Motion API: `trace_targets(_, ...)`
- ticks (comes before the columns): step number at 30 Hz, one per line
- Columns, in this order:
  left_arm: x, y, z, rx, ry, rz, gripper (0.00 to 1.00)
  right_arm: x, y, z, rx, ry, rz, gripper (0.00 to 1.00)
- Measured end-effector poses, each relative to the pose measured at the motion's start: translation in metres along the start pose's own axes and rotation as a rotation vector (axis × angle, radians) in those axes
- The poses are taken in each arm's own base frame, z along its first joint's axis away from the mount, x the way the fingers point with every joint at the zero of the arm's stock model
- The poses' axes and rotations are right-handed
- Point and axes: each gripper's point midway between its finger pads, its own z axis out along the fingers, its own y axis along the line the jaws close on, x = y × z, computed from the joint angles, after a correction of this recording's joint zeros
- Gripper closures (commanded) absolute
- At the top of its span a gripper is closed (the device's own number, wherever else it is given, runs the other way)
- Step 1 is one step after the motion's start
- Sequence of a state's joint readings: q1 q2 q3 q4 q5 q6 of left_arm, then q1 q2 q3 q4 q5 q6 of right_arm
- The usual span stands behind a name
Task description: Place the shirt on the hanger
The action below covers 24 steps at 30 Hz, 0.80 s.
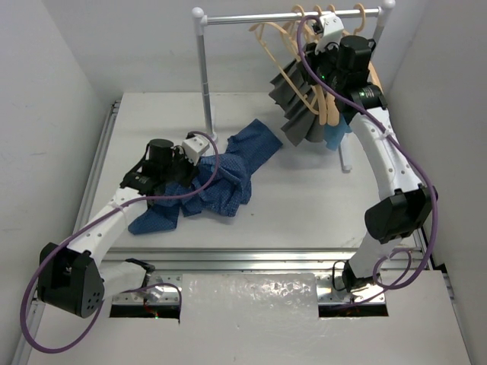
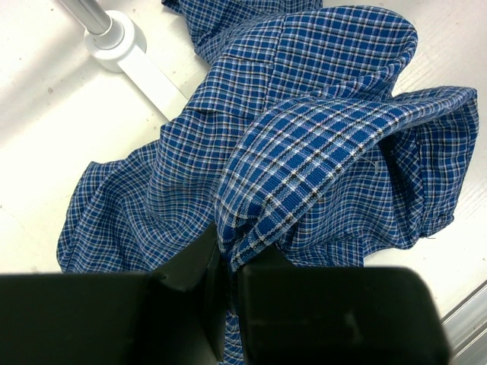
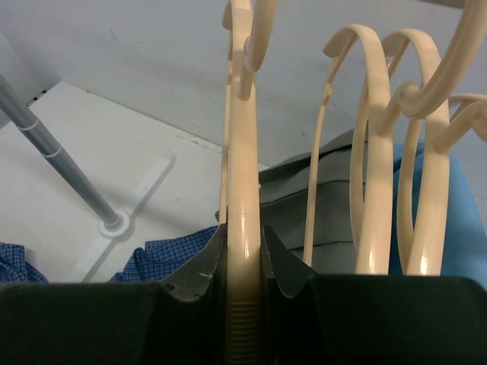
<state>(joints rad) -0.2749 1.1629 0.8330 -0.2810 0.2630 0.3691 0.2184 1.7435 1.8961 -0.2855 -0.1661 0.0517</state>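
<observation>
**Hanger up on the rail at far right; shirt low on the table to its left**

Right gripper [image 3: 243,255]: both fingers press one shoulder arm of the hanger [image 3: 242,152], one on each side, with no gap showing. You have it clamped. That shoulder arm runs straight up out of the jaws. The other hangers [image 3: 365,152] hang just beside it, on the right of the wrist view. All sit at the far right end of the rack rail [image 1: 251,19], with a dark grey cloth [image 1: 297,106] and a teal-blue cloth [image 1: 335,137] draped there.

Left gripper [image 2: 227,266]: closed tight on a raised fold of the shirt [image 2: 304,152]. Which part of the garment that fold is, you cannot tell. The rest lies crumpled on the table [image 1: 319,205], near the foot of the rack's left post [image 1: 204,84].

Judgement: the shirt lies left of and below the hanger, well apart. Your right arm has the hanger and your left is the nearer to the shirt. The hook probably has to lift clear of the rail before the two can meet.
</observation>
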Motion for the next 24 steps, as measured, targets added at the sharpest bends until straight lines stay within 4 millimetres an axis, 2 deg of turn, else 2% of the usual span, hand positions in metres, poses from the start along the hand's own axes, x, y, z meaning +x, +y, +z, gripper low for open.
trace_targets(12, -0.001, 0.0, -0.001, -0.001, -0.004, 0.001, 1.0, -0.004, 0.001, -0.002, -0.007, -0.009, -0.001, 1.0)
trace_targets(15, -0.001, 0.0, -0.001, -0.001, -0.003, 0.001, 1.0, -0.015, 0.001, -0.005, -0.008, -0.025, -0.004, 1.0)
trace_targets(18, -0.001, 0.0, -0.001, 0.0, -0.003, 0.001, 1.0, -0.047, 0.002, -0.015, -0.014, -0.089, -0.017, 1.0)
trace_targets(24, 0.0, 0.0, -0.001, 0.0, -0.001, 0.001, 1.0, -0.045, 0.003, -0.013, -0.017, -0.079, -0.016, 1.0)
